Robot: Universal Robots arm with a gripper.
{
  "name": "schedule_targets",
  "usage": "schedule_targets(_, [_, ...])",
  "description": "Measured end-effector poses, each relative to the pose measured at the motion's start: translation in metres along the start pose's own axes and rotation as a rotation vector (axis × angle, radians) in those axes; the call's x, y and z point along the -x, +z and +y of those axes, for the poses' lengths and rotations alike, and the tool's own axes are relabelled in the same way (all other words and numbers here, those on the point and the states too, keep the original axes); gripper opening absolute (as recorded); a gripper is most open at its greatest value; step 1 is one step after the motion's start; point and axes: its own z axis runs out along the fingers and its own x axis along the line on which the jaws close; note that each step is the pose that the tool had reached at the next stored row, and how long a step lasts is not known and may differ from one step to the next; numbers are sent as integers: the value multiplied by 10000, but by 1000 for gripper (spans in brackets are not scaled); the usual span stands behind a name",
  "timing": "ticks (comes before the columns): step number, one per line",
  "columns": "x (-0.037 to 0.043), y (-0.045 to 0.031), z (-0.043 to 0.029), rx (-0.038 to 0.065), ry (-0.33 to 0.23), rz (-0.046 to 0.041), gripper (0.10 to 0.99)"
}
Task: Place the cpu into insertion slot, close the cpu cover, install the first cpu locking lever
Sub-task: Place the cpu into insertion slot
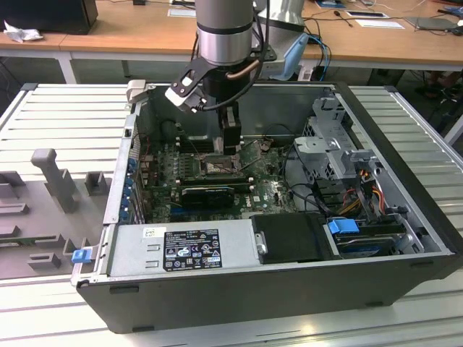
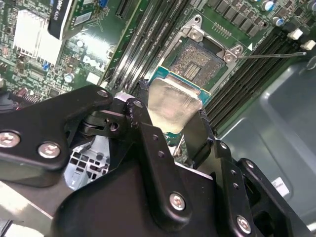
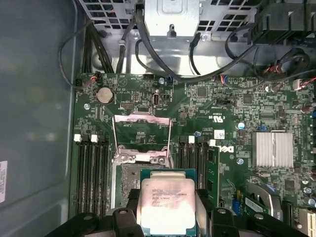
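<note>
Holding the cpu over the insertion slot, mid-board.
Gripper: jaws clamped on two opposite edges of the chip, pale face outward in both wrist views. Chip: above the slot's near edge, not seated. Slot: middle of the green circuit board, between memory-slot banks. cpu cover: swung open beyond the slot. Handling, by judgement: keep the chip level, square its edges to the surround, and lower it straight without sliding, since the contact field looks delicate.
</note>
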Motion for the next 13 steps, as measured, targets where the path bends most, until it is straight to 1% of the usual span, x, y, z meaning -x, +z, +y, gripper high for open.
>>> schedule_targets(1, [-3, 12, -1, -1, 0, 2, 525])
schedule_targets(3, [-8, 31, -2, 0, 7, 37, 525])
schedule_targets(4, [-19, 62, -6, 0, 40, 36, 525])
schedule_targets(6, [-33, 101, -13, 1, 61, 34, 525])
schedule_targets(8, [-44, 141, -30, 1, 63, 34, 525])
schedule_targets(10, [-57, 192, -70, 1, 65, 33, 525])
schedule_targets(11, [-67, 209, -79, 1, 66, 33, 525])
schedule_targets(13, [-112, 261, -95, 1, 66, 33, 525])
